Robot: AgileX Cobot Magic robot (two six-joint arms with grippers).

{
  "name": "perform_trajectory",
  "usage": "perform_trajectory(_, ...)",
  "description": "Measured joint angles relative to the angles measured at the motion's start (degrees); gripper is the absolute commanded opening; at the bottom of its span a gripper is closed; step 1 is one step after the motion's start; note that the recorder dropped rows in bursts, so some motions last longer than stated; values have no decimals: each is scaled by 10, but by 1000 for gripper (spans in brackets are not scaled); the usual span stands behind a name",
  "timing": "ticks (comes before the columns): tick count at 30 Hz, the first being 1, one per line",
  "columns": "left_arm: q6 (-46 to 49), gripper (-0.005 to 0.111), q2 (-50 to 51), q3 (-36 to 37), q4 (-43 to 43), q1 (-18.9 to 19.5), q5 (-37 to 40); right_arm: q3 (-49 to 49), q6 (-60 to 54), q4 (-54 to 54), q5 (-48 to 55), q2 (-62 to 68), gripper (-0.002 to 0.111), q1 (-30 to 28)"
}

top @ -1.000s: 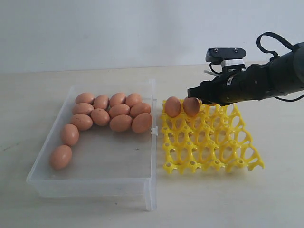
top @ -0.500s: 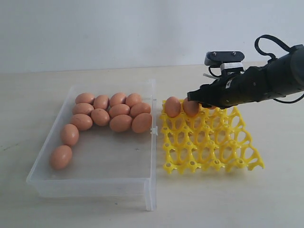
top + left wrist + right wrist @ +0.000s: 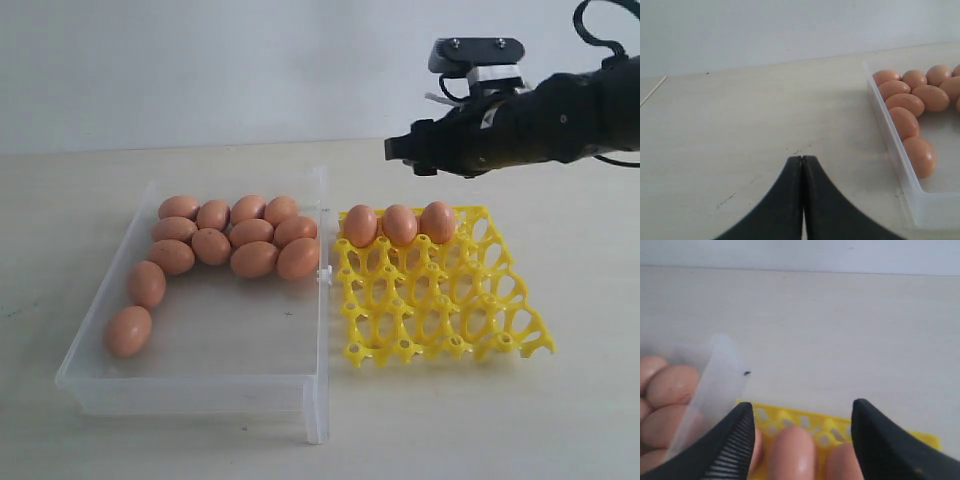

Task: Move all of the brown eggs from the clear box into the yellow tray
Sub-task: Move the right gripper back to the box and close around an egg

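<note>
Black right pincer [image 3: 801, 409] wide open, empty, raised above yellow tray [image 3: 452, 345]

The brown eggs [image 3: 255, 259] are matte orange-brown, a few faintly speckled; the yellow tray [image 3: 440, 310] is bright yellow, an openwork lattice of round holes; the clear box [image 3: 190, 385] is colourless and see-through, whitish along its rim; the table [image 3: 100, 170] is pale beige with small dark scuffs; the wall [image 3: 200, 60] is plain off-white; the right gripper [image 3: 802, 412] is black, one pad [image 3: 735, 447] finely ridged; the left gripper [image 3: 802, 162] is plain black.
</note>
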Motion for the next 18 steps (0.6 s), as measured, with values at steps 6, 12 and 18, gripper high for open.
perform_trajectory(6,0,0,0,0,0,0,0,-56,-68,31,152,-27,50,89)
perform_trajectory(12,0,0,0,0,0,0,0,-163,-197,122,341,19,50,175)
perform_trajectory(18,0,0,0,0,0,0,0,-299,-216,141,423,103,49,230)
